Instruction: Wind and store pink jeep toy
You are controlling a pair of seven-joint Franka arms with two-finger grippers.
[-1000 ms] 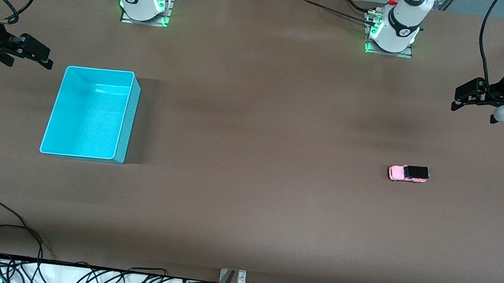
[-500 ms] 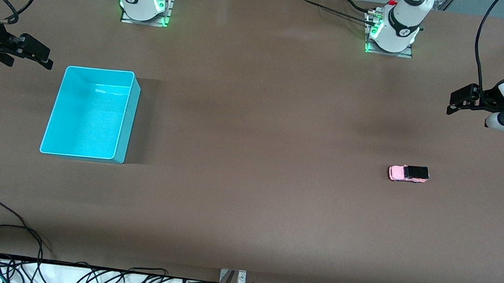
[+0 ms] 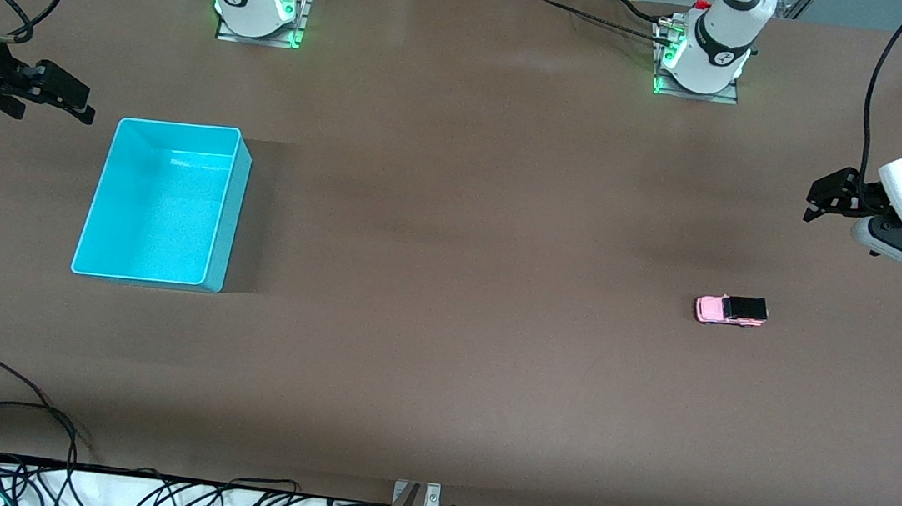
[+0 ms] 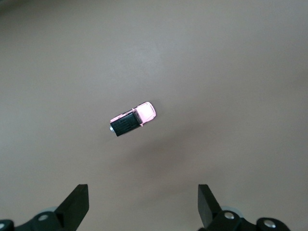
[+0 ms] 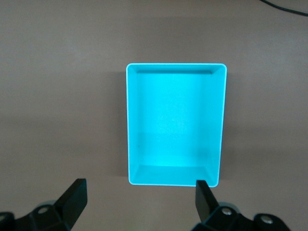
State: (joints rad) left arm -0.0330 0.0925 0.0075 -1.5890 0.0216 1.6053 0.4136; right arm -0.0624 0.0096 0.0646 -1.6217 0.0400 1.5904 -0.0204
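1. Toward the left arm's end of the table: pink jeep toy, standing on its wheels on the bare brown surface, black roof up, untouched.
2. Toward the right arm's end, well apart from the toy: turquoise bin, open-topped, nothing inside.
3. Left gripper: up in the air over the table's edge at the left arm's end, fingers spread wide, holding nothing; in the left wrist view the toy lies on the table ahead of the fingertips, clear of them.
4. Right gripper: up over the table beside the bin, fingers spread apart, empty; this arm waits.
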